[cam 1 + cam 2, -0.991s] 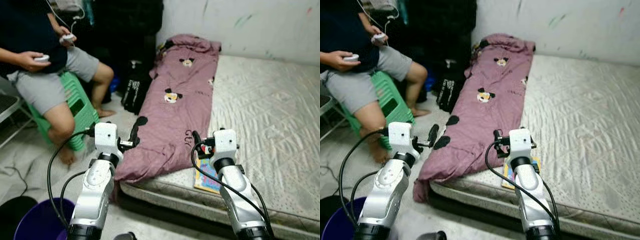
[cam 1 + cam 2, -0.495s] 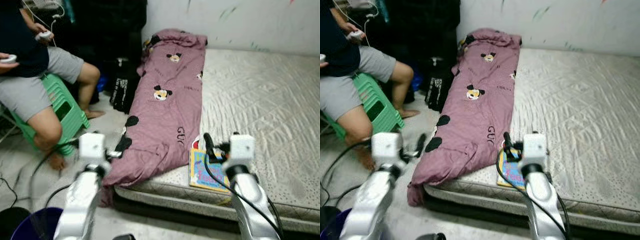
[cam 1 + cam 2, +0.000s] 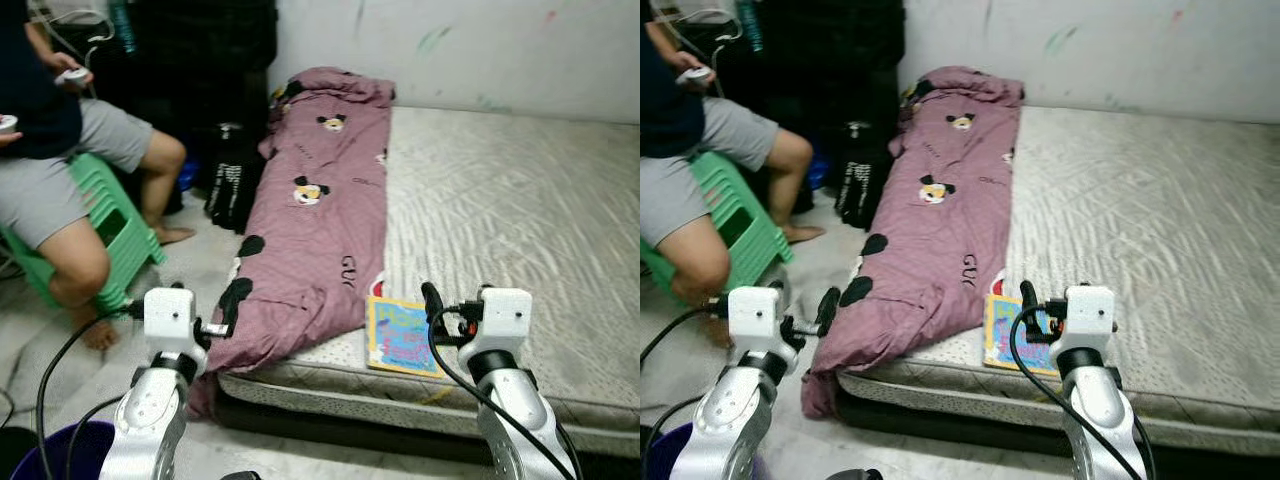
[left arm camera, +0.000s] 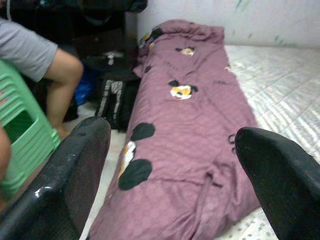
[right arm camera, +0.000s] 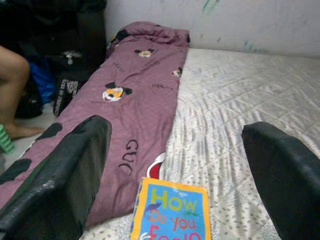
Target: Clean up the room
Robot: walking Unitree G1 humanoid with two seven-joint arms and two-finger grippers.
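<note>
A purple blanket (image 3: 315, 220) printed with cartoon mice lies along the left edge of a bare grey mattress (image 3: 520, 220), and its near end hangs over the corner. A colourful picture book (image 3: 402, 337) lies flat by the mattress's front edge, just right of the blanket. My right gripper (image 3: 432, 305) is open, just right of the book and above the mattress edge; the book (image 5: 170, 215) lies low between its fingers. My left gripper (image 3: 228, 305) is open too, beside the blanket's hanging end (image 4: 175, 200) and not touching it.
A person (image 3: 60, 150) sits on a green plastic stool (image 3: 115, 240) at the left, holding controllers. A black bag (image 3: 232, 185) stands on the floor between the stool and the mattress. A purple bucket (image 3: 40, 465) is at the bottom left. A white wall (image 3: 450, 40) is behind the mattress.
The camera has turned, so the whole scene has slid left. Both arms sit lower in the picture. The book, earlier partly behind my right gripper, is now uncovered to its left.
</note>
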